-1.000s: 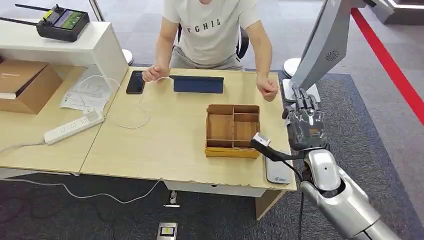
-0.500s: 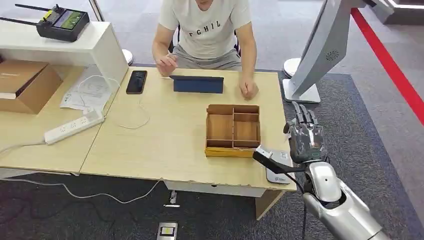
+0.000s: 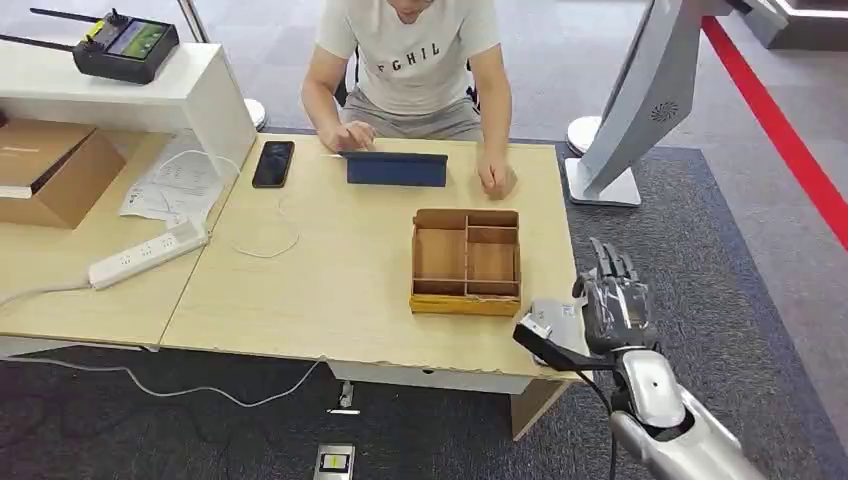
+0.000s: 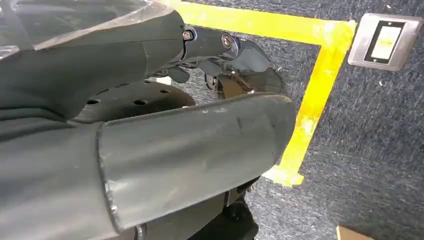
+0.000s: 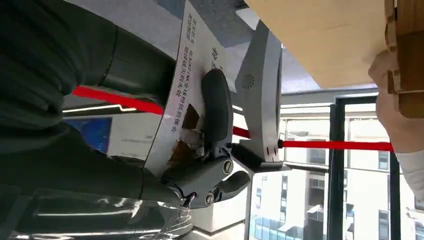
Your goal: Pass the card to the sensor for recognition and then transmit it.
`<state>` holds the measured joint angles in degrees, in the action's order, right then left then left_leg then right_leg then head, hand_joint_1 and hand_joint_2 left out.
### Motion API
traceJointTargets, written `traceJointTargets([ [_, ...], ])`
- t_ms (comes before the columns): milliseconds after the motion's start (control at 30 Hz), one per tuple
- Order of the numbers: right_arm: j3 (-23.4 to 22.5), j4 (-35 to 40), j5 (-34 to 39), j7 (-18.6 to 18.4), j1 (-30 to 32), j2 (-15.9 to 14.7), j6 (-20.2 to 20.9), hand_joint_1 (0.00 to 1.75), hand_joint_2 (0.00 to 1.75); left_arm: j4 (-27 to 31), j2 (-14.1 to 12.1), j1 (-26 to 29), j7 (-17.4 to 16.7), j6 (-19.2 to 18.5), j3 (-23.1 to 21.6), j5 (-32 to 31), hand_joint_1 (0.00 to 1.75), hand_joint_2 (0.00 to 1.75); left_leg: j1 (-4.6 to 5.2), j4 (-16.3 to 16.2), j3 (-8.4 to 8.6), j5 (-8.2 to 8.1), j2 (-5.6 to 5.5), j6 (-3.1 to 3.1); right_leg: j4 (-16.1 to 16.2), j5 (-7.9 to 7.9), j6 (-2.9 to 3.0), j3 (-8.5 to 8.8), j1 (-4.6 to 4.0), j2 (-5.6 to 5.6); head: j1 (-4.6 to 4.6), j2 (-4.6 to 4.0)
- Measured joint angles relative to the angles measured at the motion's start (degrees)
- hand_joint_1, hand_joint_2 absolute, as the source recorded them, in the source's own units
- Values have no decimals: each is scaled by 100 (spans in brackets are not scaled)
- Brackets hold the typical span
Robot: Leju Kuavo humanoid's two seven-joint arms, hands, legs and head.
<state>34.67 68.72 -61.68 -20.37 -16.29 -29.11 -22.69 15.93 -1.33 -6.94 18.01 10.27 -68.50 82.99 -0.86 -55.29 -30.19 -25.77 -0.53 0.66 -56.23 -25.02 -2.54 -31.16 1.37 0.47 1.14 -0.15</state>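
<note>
Holding a white printed card (image 5: 187, 75) in the right hand (image 3: 615, 300), pinched flat between the thick thumb and the darker fingers. Hovering just off the near right corner of the table (image 3: 330, 290), close beside the grey card sensor (image 3: 556, 314) that lies at that corner, next to the wooden compartment tray (image 3: 466, 262). Judged as the step of bringing the card over the sensor, with the reading not yet done.

Hanging low over the carpet with the left hand (image 4: 220, 47); cannot tell whether spread or curled, and nothing seen in it.

Possible trouble from here:
- Missing the sensor, because the hand stands outside the table edge and would have to come inward.
- Striking the table edge or pushing the sensor if lowered too early.
- Losing the card if the thin pinch loosens during the turn.
- Passing the card too early to the person (image 3: 415, 60) seated across the table.
</note>
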Motion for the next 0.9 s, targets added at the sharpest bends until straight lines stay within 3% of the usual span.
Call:
traceJointTargets([
  [900,520,-684,258,114,-355,356,339,175,175,0,-33,-9,15,-59,-39,68,0,0,0,0,-1,0,-1,0,-1,0,0,0,0,0,0,0],
])
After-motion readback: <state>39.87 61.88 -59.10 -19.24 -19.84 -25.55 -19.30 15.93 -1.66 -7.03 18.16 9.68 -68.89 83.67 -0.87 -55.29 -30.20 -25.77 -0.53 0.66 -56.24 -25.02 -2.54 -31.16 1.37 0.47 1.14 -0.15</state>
